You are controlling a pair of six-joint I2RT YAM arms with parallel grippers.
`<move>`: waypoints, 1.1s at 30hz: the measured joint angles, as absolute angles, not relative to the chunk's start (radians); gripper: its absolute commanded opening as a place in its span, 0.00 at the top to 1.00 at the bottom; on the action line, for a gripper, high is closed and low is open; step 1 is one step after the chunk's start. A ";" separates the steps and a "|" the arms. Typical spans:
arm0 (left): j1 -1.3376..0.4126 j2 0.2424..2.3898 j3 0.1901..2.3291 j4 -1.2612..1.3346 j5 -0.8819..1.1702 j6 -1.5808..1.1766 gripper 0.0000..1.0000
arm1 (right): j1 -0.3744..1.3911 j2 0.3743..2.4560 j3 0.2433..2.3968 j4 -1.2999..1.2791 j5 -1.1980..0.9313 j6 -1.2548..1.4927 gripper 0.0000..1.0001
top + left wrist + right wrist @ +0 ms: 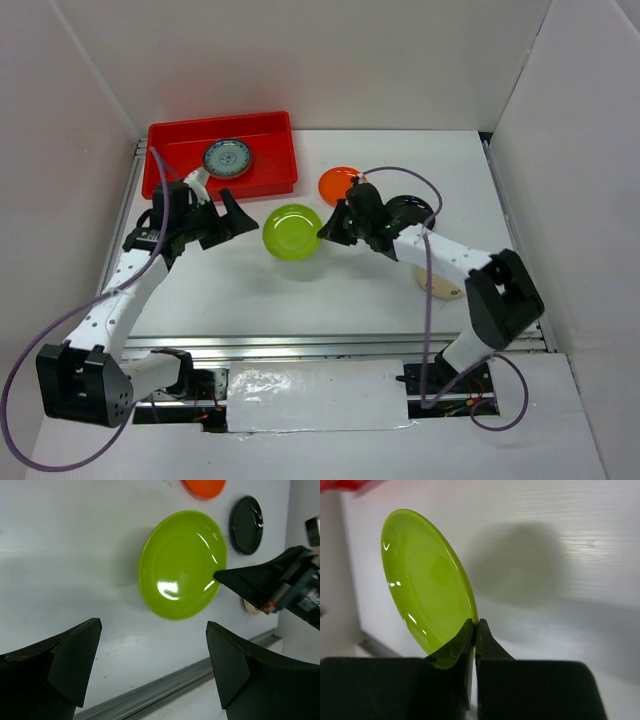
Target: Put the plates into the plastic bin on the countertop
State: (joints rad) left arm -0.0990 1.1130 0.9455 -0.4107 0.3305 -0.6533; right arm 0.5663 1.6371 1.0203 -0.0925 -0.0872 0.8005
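White surface (420, 160) fills the top view. The red plastic bin (270, 135) sits at its 11 o'clock corner with the blue-grey patterned plate (227, 158) already inside. The right arm (450, 260) reaches in from 4 o'clock, and the right pincer (325, 230) is closed tight on the 3 o'clock rim of the lime green plate (292, 231) at mid-surface. The plate looks held clear of the surface, with a shadow under it. The left arm (120, 290) comes up from 7 o'clock. The left pincer (225, 215) is spread fully wide and holds nothing, just at 9 o'clock of the green plate and right below the bin. Key relation: the bin lies at about 10 to 11 o'clock from the gripped plate. The left arm is the nearer one to the bin, and its open pincer sits close to that carry path. So, as a judgement, the right arm has to go over or past it, or else hand the plate off. Orange plate (338, 185) is at 1 o'clock of the green one and black plate (410, 210) at 3 o'clock. A cream plate (440, 285) at 4 o'clock is half hidden under the right arm. Only the top view shows what is in the bin. The right wrist view shows the jaws pinching the rim edge-on and the plate's tilt. The left wrist view shows the plate face and the other pincer's tip on its rim.
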 measured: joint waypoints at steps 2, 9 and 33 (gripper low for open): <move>-0.120 1.151 0.942 -0.381 0.379 -0.654 0.01 | 0.604 1.541 1.014 -0.091 -0.106 0.793 1.00; -0.146 1.237 0.936 -0.310 0.482 -0.658 0.09 | 0.611 1.388 0.946 -0.054 -0.216 0.791 1.00; -0.017 1.496 1.213 -0.276 0.194 -0.804 1.00 | 0.439 1.063 0.719 -0.071 -0.282 0.828 0.00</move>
